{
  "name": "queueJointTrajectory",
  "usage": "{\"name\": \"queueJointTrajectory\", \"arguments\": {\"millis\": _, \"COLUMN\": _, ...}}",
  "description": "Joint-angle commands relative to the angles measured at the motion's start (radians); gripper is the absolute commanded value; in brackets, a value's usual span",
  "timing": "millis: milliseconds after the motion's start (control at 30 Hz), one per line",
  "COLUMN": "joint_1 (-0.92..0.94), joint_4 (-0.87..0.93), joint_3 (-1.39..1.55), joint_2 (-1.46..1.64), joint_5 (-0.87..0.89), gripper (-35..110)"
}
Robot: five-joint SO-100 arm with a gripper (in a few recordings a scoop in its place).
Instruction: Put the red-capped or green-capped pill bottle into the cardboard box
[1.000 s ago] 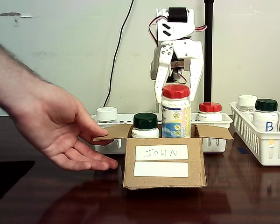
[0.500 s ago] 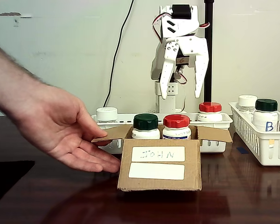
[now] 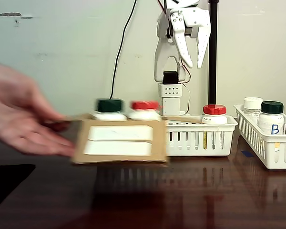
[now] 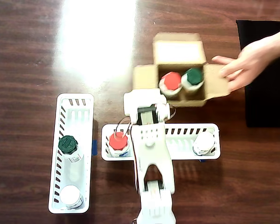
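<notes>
The cardboard box (image 3: 119, 140) is blurred at centre left in the fixed view, its two white labels facing the camera. Inside it are a green-capped pill bottle (image 3: 109, 106) and a red-capped pill bottle (image 3: 145, 105). From overhead, the cardboard box (image 4: 179, 49) holds the red cap (image 4: 171, 81) beside the green cap (image 4: 193, 77). A person's hand (image 3: 19, 119) touches the box's side; overhead, the hand (image 4: 245, 60) is at the box's right flap. My gripper (image 3: 193, 62) hangs high above the basket, open and empty, well clear of the box.
A white slotted basket (image 3: 219, 138) behind the box holds a red-capped bottle (image 3: 214, 110) and a white-capped bottle (image 4: 204, 142). Another basket (image 3: 267, 152) at the right holds a green-capped bottle marked B (image 3: 271, 119). A black mat (image 4: 266, 102) lies by the hand.
The gripper let the red-capped bottle down into the box, opened and rose. The person's hand has lifted the box and carried it leftward in the fixed view.
</notes>
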Motion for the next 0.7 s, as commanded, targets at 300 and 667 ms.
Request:
{"name": "queueJointTrajectory", "arguments": {"millis": 300, "joint_1": -0.089, "joint_4": -0.11, "joint_3": 0.914, "joint_2": 0.884, "joint_5": 0.063, "gripper": 0}}
{"name": "queueJointTrajectory", "arguments": {"millis": 667, "joint_1": -0.098, "joint_4": -0.318, "joint_3": 1.493, "joint_2": 1.276, "joint_5": 0.14, "gripper": 0}}
